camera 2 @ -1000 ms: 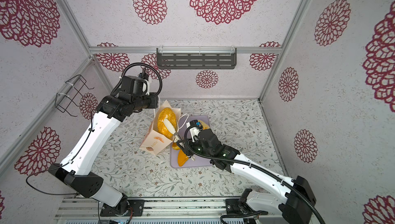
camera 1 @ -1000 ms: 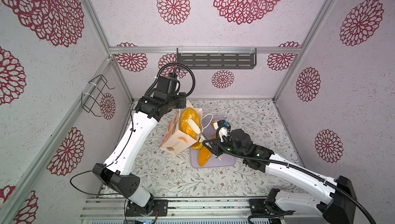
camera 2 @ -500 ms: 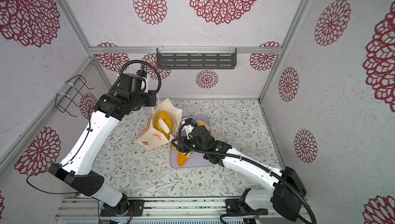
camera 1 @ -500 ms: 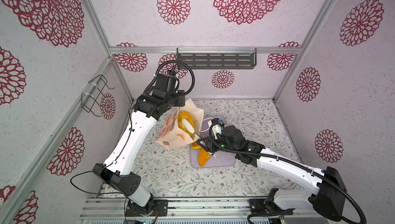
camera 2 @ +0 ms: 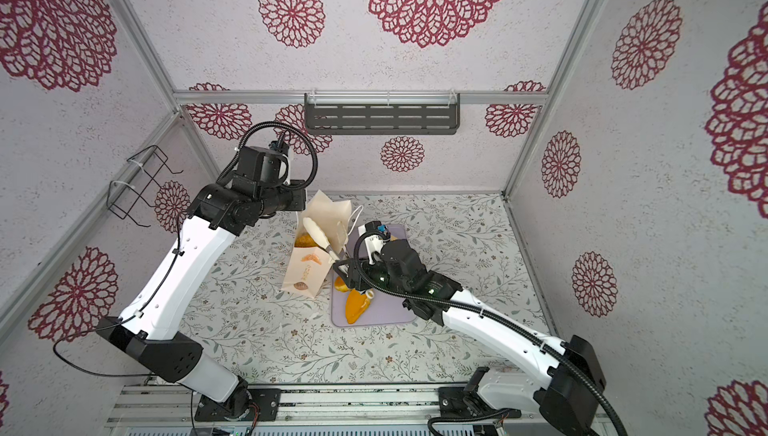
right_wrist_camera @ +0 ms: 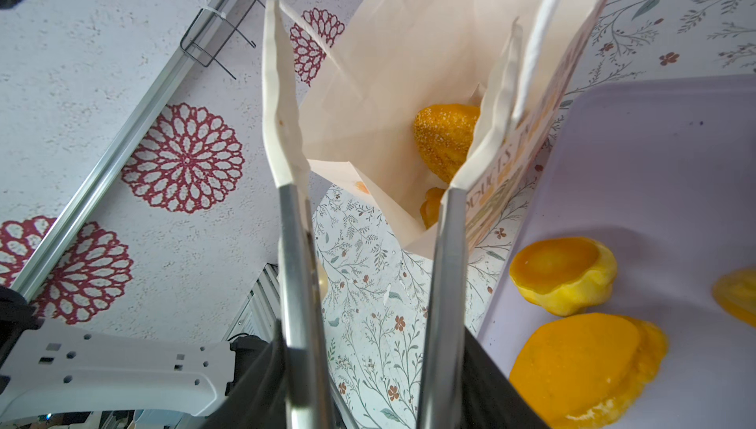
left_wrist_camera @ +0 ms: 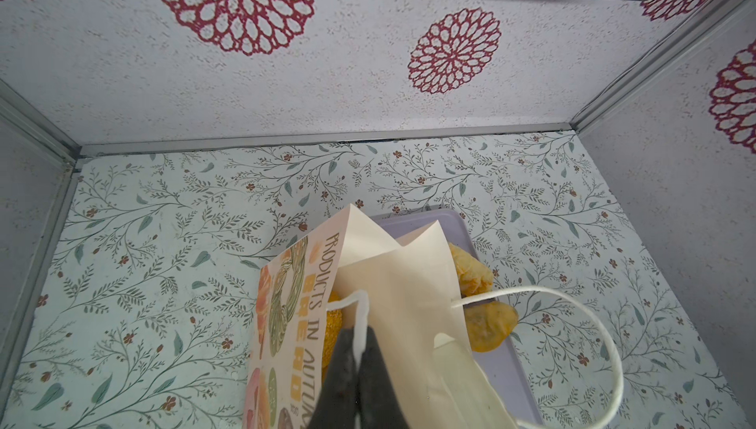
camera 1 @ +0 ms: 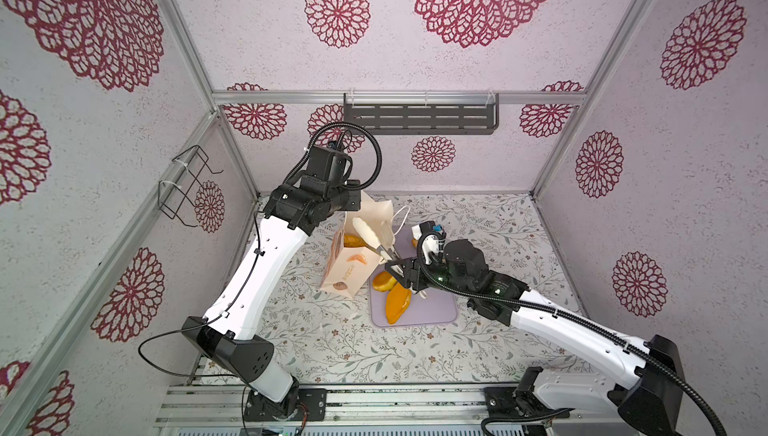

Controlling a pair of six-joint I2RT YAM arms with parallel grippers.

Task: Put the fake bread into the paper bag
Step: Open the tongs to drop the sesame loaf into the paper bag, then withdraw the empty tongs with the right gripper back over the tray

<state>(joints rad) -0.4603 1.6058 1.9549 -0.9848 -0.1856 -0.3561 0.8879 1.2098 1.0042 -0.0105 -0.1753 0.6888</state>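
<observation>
cream paper bag (camera 1: pixel 349 278) stands at the lilac tray (camera 1: pixel 432 313) 9 o'clock edge, four bread pieces (camera 1: pixel 397 303) on it. left wrist: left gripper (left_wrist_camera: pixel 360 339) pinches the cord handle (left_wrist_camera: pixel 361 312). right wrist: right gripper (right_wrist_camera: pixel 392 30) gapes, empty, at the bag mouth, seeded loaf (right_wrist_camera: pixel 444 140) inside.

You have a cream paper bag (camera 1: pixel 348 278) printed with orange and brown pastries, its lettering orange and olive, its cord handle (right_wrist_camera: pixel 540 38) white; inside it you see a seeded loaf (right_wrist_camera: pixel 446 140) in deep orange; your tray (camera 1: pixel 428 309) is lilac, the bread pieces (camera 1: pixel 397 303) on it orange-yellow; the table cover (camera 1: pixel 332 342) is pale with grey-green sprigs and small rust flowers; the walls (camera 1: pixel 249 38) show crimson rosettes.
</observation>
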